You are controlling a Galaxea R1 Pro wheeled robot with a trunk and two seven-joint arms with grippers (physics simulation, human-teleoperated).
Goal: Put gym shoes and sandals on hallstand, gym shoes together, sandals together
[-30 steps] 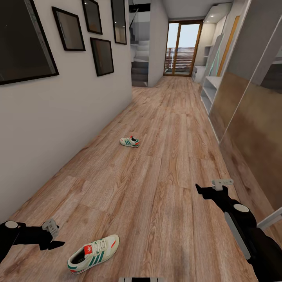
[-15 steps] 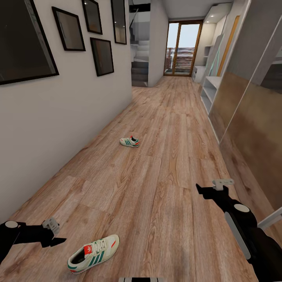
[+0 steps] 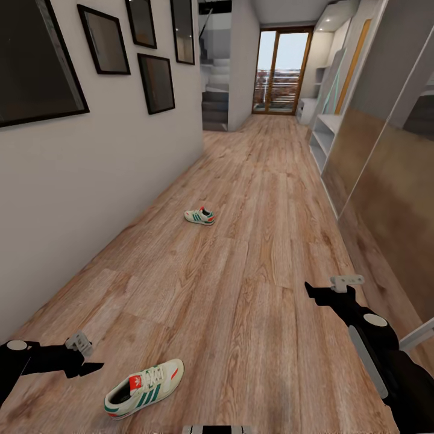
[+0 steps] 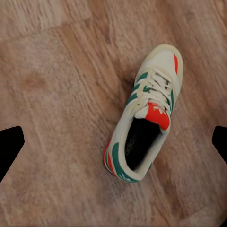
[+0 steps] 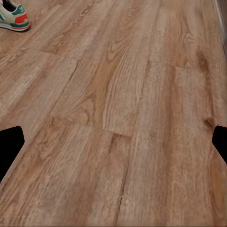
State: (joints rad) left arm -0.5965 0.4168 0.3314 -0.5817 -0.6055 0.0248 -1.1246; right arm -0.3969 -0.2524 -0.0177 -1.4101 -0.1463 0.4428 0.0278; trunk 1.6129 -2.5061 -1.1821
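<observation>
One cream-white gym shoe [image 3: 144, 389] with green stripes and a red tongue label lies on the wood-plank corridor floor [image 3: 253, 283] close in front of me. In the left wrist view this gym shoe [image 4: 144, 113] lies below my left gripper [image 4: 116, 144], which is open and empty. In the head view my left gripper [image 3: 87, 358] hovers just left of it, apart from it. The second gym shoe [image 3: 199, 216] lies further down the corridor near the left wall, and shows again as the far gym shoe [image 5: 13, 18]. My right gripper [image 3: 328, 289] hangs open over bare floor. The sandals are out of view.
A white wall with dark framed pictures [image 3: 155, 83] runs along the left. Mirrored wardrobe doors [image 3: 386, 181] line the right, with white open shelf units [image 3: 323, 137] beyond them; which one is the hallstand I cannot tell. A glass door [image 3: 282, 72] closes the corridor's far end.
My left gripper has crept a little right toward the near gym shoe. The head view has shifted slightly. Both shoes lie where they were.
</observation>
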